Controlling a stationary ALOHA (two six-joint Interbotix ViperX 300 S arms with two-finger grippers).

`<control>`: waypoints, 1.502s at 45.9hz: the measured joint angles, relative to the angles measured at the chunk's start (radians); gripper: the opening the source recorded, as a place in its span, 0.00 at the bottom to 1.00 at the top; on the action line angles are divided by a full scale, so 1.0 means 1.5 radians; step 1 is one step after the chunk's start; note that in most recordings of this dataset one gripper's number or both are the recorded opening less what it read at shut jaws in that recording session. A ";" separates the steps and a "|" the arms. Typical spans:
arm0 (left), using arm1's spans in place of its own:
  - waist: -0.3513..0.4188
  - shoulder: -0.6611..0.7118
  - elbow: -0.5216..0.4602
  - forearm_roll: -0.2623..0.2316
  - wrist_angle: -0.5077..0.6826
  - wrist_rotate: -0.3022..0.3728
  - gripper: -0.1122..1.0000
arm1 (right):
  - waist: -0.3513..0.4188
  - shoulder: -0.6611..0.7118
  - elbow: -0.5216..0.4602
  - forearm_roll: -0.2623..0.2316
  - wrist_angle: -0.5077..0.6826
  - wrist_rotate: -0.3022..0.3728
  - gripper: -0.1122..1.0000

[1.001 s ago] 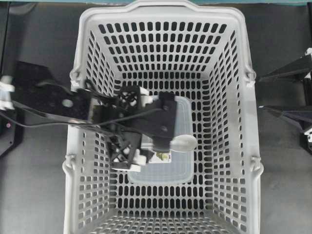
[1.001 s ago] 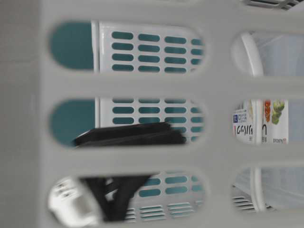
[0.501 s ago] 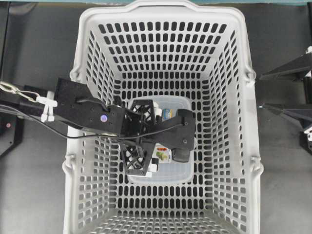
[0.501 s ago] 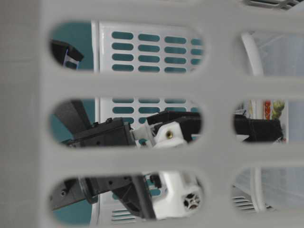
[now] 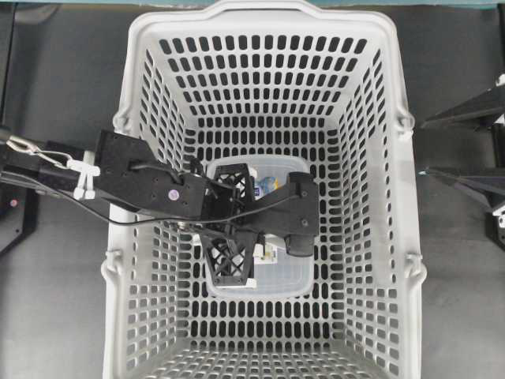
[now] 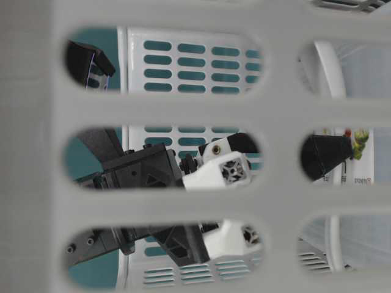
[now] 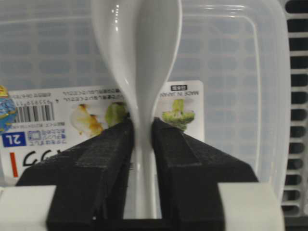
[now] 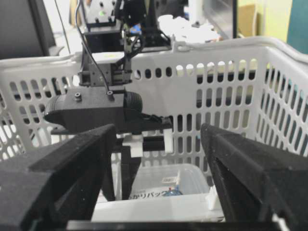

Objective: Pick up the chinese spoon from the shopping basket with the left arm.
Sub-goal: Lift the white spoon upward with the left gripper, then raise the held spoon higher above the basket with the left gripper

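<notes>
Down inside the shopping basket (image 5: 138,71), the left gripper (image 7: 143,159) is seen clamped on the chinese spoon (image 7: 137,62): the handle is pinched between both black fingers (image 7: 101,168), with the glossy bowl sticking out past the tips. Right underneath, a clear labelled food box (image 7: 231,72) is lying on the basket floor. From overhead the spoon is pretty much hidden by the left arm (image 5: 142,185), which is reached in over the basket's left wall. The right gripper (image 8: 159,192) is parked outside the basket, fingers (image 8: 250,168) spread wide, nothing held.
</notes>
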 measured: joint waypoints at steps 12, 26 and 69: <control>0.000 -0.027 -0.054 0.000 0.050 0.000 0.22 | 0.000 0.000 0.001 0.000 0.000 0.000 0.72; 0.001 -0.049 -0.191 -0.001 0.229 0.001 0.22 | 0.000 0.000 0.000 0.000 0.000 0.000 0.72; 0.019 -0.057 -0.323 0.000 0.369 0.004 0.22 | 0.000 -0.002 0.000 0.000 -0.005 0.002 0.72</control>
